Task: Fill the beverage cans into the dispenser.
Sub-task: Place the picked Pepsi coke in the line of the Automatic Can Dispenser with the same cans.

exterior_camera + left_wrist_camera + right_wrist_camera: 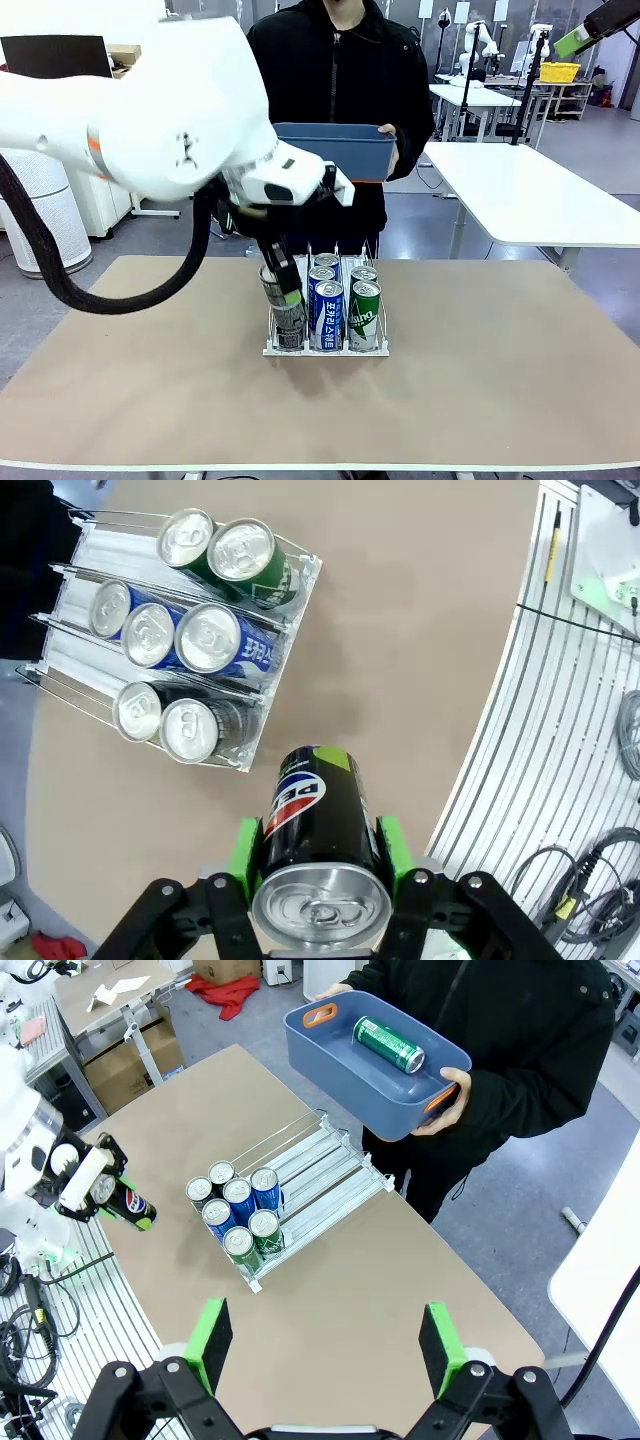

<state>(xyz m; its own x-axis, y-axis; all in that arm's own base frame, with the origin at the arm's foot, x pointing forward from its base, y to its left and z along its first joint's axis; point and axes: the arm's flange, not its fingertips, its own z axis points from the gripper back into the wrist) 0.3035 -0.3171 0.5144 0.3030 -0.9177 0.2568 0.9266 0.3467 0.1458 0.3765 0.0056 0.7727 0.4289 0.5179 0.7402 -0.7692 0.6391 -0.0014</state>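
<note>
My left gripper [318,848] is shut on a black beverage can [312,820], its green pads on either side of it. This can [270,288] hangs tilted just in front of the dispenser's left lane. The white dispenser [325,351] stands mid-table with black [288,328], blue [327,312] and green [365,312] cans in its lanes. From above, the dispenser [330,1165] holds several cans at its low end. My right gripper [325,1345] is open high over the table's right side, nothing between its pads.
Across the table a person holds a dark blue bin [340,1065] with one green can [388,1044] lying in it. The bin [335,150] is above and behind the dispenser. Another white table [530,190] stands to the right.
</note>
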